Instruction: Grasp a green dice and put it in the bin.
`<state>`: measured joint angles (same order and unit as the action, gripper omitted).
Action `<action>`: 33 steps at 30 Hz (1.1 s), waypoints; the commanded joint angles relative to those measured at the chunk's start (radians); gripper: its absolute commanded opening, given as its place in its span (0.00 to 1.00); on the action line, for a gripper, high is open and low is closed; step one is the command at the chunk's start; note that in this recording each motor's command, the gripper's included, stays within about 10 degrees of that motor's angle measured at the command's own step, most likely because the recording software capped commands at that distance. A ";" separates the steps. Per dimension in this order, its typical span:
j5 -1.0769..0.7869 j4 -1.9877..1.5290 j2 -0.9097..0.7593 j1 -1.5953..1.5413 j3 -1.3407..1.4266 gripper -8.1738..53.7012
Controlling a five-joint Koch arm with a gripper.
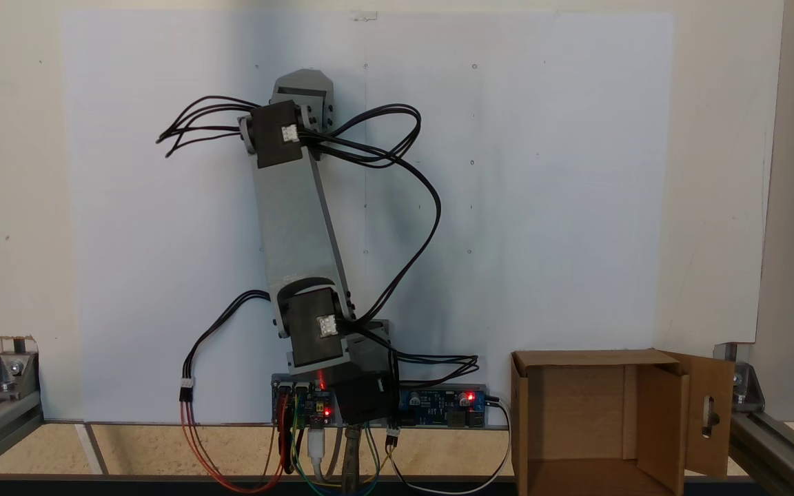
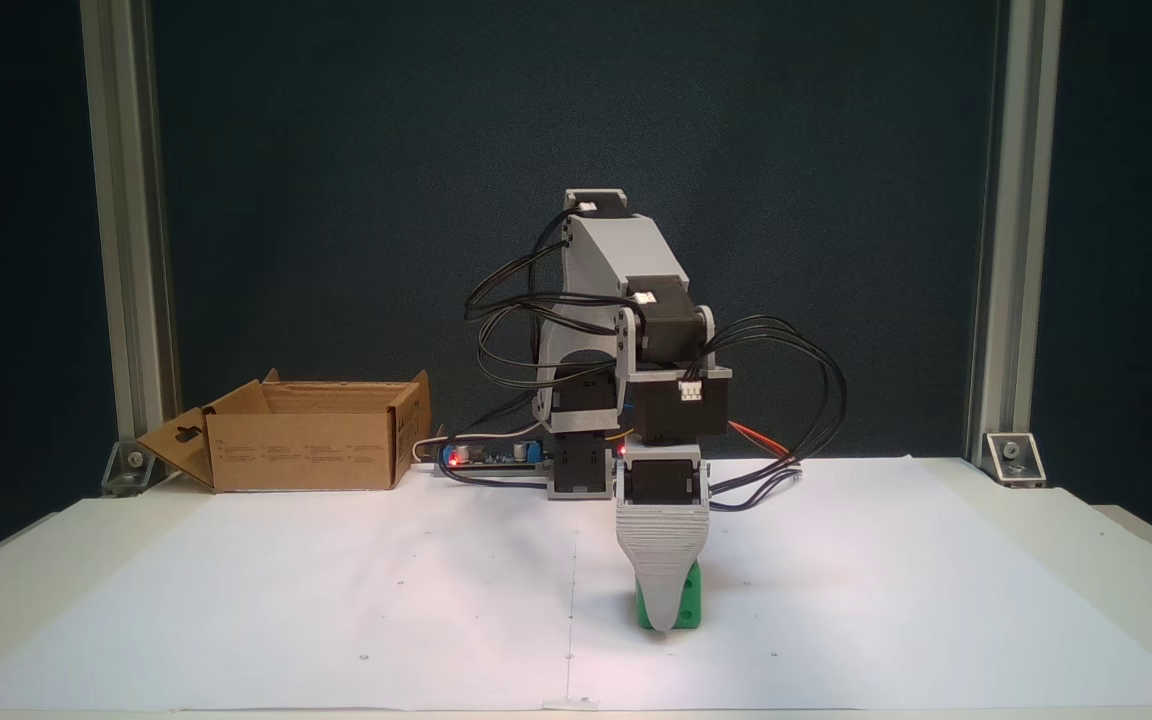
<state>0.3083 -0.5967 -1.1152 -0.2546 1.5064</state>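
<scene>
In a fixed view taken from the front, the white paper sheet (image 2: 336, 600) covers the surface (image 2: 1136, 560) and is the nearest item. On this sheet, toward the front and slightly right of centre, sits the green dice (image 2: 693, 604). The tool (image 2: 670, 612) points down at a slight tilt and covers most of the dice; green shows at both lower sides of the grey ribbed finger (image 2: 663, 545). Only this one finger faces the camera, with the other jaw behind it, so whether the tool is apart, together or clamped on the dice cannot be told. The dice rests on the paper.

Above the tool, the arm (image 2: 626, 290) folds forward from its base, with black cables (image 2: 806, 400) looping out to the right and left. Behind the base, a control board (image 2: 486, 456) with a lit red indicator lies on the surface.

Farther back and to the left in this view stands the bin (image 2: 306, 445), open at the top, one flap with a slot cutout folded outward at its left. The bin is well apart from the dice. A dark backdrop (image 2: 836, 150) and two aluminium uprights close the scene.

In a fixed view from above, the arm (image 1: 297, 227) extends over the paper and the bin (image 1: 576, 413) sits at the lower right, beside the board (image 1: 438, 403).
</scene>
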 commanded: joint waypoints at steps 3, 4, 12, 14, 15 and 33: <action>0.055 0.006 -0.002 -0.005 -0.003 0.41; 0.057 0.009 -0.002 -0.003 0.000 0.34; 0.078 -0.003 -0.041 0.002 0.003 0.32; 0.078 -0.037 -0.138 0.005 0.000 0.32; 0.078 -0.060 -0.190 0.008 -0.002 0.32; 0.009 -0.344 -0.612 0.322 -0.114 0.32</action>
<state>0.3283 -0.9434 -1.6858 0.0000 1.4481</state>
